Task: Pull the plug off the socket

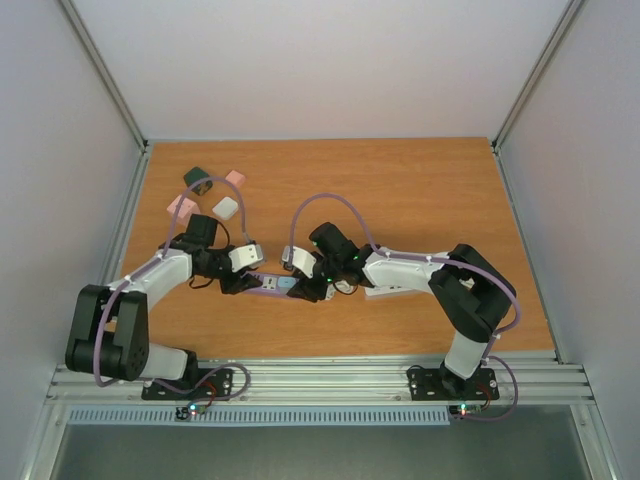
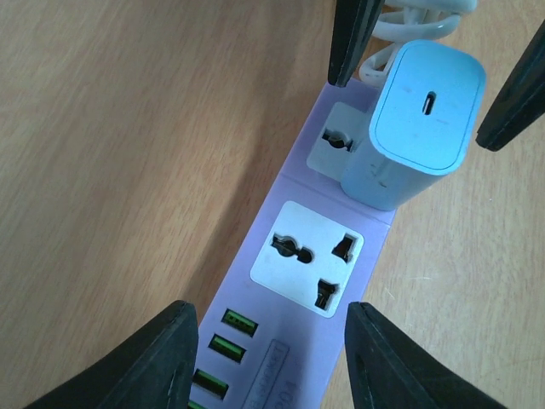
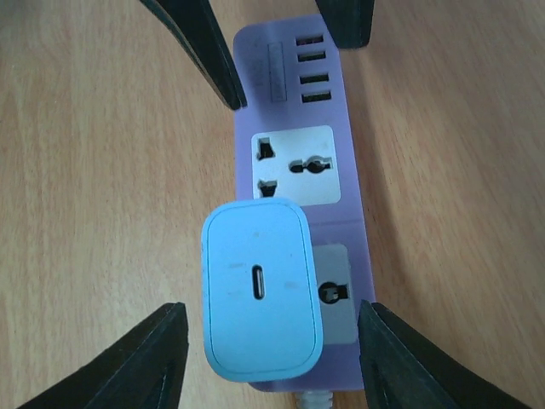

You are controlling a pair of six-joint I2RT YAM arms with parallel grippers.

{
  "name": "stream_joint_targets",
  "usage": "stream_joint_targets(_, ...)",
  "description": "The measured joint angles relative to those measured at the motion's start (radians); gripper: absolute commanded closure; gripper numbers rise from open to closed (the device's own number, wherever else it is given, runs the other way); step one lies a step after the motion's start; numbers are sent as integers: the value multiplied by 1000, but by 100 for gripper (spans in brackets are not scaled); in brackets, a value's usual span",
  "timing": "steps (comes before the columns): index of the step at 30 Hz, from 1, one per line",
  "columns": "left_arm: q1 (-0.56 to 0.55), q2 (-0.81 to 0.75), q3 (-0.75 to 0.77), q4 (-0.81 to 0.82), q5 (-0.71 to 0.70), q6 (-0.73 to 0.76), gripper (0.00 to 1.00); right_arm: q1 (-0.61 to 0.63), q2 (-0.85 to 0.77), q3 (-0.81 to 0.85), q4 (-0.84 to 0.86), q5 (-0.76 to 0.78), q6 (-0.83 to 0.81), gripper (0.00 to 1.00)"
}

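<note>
Both arms fold inward, wrists low, tips meeting nose to nose. There's the left gripper (image 2: 271, 317) spread wide, right gripper (image 3: 271, 308) spread wide (each pair of dark fingers (image 2: 347, 43) shows in the other's wrist view).

Likely lab: panelled enclosure (image 1: 330, 60), aluminium frame (image 1: 320, 378)

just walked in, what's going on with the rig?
Both arms are over a purple power strip mid-table. The left gripper is open astride its USB end. The right gripper is open either side of the light blue charger, which is plugged into the strip. Nothing is gripped yet.
</note>
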Motion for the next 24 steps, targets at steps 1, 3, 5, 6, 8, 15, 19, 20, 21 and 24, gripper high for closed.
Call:
stream_joint_targets(1,-4,6,0,3,-4,-1,53,3,0,1,5,5,0,47)
stream_joint_targets(3,-11,15,0,4,-13,-8,55,7,1,1,14,11,0,50)
stream_joint_targets(5,-16,24,0,3,-21,-12,57,8,1,2,22,14,-1,54)
stream_joint_targets(6,-18,27,0,2,-25,-14,57,9,1,2,23,14,-3,55)
stream_joint_targets(8,-17,30,1,-2,-35,-15,59,11,1,2,26,16,-5,59)
stream_joint_targets(15,-18,43,3,-14,-75,-15,62,31,6,11,27,22,-19,73)
stream_joint_targets(19,-18,49,5,-16,-88,-14,64,35,8,19,23,27,-24,83)
stream_joint_targets(20,-18,49,5,-16,-90,-14,65,35,8,19,23,27,-24,85)
stream_joint_targets(21,-18,49,5,-15,-91,-14,65,36,8,20,22,28,-24,86)
stream_joint_targets(24,-18,51,5,-12,-97,-11,66,36,8,30,10,27,-24,91)
